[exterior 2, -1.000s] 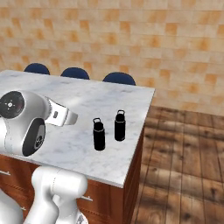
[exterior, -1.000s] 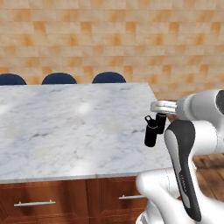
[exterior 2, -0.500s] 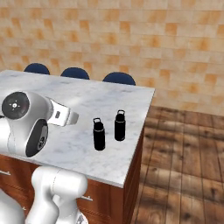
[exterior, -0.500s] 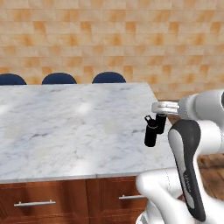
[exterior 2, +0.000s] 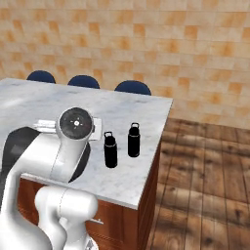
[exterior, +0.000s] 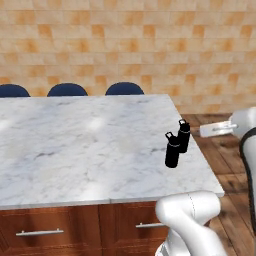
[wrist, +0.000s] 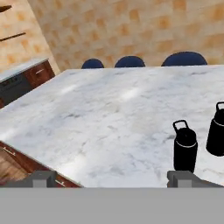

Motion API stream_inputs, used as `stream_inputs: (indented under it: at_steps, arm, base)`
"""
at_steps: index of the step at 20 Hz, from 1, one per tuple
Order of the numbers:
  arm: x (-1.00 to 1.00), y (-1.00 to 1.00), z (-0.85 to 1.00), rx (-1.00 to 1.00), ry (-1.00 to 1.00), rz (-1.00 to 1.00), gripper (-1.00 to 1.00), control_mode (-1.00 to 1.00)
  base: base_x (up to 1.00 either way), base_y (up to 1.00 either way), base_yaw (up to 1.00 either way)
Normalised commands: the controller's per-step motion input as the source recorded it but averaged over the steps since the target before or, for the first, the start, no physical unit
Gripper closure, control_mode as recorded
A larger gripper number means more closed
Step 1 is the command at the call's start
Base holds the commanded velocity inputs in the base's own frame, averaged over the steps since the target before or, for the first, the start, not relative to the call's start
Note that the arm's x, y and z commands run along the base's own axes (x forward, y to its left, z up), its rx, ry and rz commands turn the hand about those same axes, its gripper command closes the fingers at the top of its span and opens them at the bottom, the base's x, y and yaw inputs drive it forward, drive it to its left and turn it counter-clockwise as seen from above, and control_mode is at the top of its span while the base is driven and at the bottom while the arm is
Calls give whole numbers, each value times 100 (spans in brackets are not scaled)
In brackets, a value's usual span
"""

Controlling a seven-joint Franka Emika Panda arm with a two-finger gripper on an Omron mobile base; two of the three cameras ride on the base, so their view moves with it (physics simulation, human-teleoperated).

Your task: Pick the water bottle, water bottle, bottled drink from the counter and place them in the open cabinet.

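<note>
Your gripper [wrist: 113,178] hangs high over the near edge of the marble counter [exterior: 75,145], jaws spread wide and holding nothing. Two black water bottles [wrist: 185,147] [wrist: 216,130] stand upright and close together near the counter's right end, well apart from three blue chair backs [exterior: 67,89] at the far side.

the farther water bottle [wrist: 216,131] right of the pincer [wrist: 113,179] is cut by the hand view's edge. the table [exterior: 75,145] runs off the left edge. three blue chair backs [exterior: 124,89] are mostly hidden behind it.
</note>
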Motion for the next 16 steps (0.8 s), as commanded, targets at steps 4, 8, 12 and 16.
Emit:
stream_inputs:
  at_steps: [4,8,12,16]
  arm:
    - [-18,-48,-8,0,-6,41,-100,-100]
    - [-18,-47,-18,0,-9,33,-100,-100]
    - [0,-36,-39,-2,-5,26,-100,-100]
    - [-5,-20,-43,-1,-28,30,-100,-100]
  base:
    - [0,0,0]
    - [0,0,0]
    - [0,0,0]
    - [0,0,0]
